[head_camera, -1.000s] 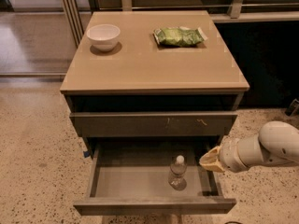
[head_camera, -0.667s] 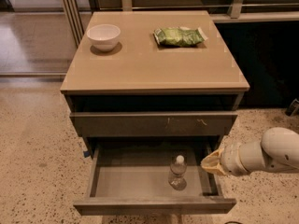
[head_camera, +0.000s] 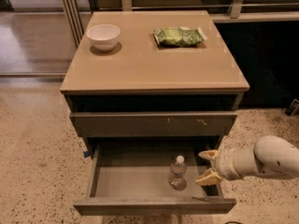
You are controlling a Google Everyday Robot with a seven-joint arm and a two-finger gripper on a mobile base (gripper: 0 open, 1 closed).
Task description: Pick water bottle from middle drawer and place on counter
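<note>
Far left: speckled floor; a scrap of blue tape (head_camera: 86, 153) at the cabinet's left side, beside the open drawer.

Counter (head_camera: 149, 69): white bowl (head_camera: 103, 35) at back left, green snack bag (head_camera: 179, 36) at back right, well apart. The dark gap under the slab shows nothing inside.

Below it, a closed drawer front with pale scratches (head_camera: 154, 123).

Middle drawer (head_camera: 131, 178) is pulled out, grey floor showing. Its rear lies in shadow under the scratched front.

Water bottle (head_camera: 177, 173) stands upright on the drawer floor, right of centre and nearer the front, white cap up. The clear body is hard to separate from the grey floor.

Gripper (head_camera: 205, 168) is inside the drawer's right end, just right of the bottle, pointing left at it. Its tan fingers (head_camera: 209, 155) are spread apart, one above the other in view, with nothing between them. Tips are near the bottle; no contact seen.

The white arm (head_camera: 271, 157) runs off the right edge.
</note>
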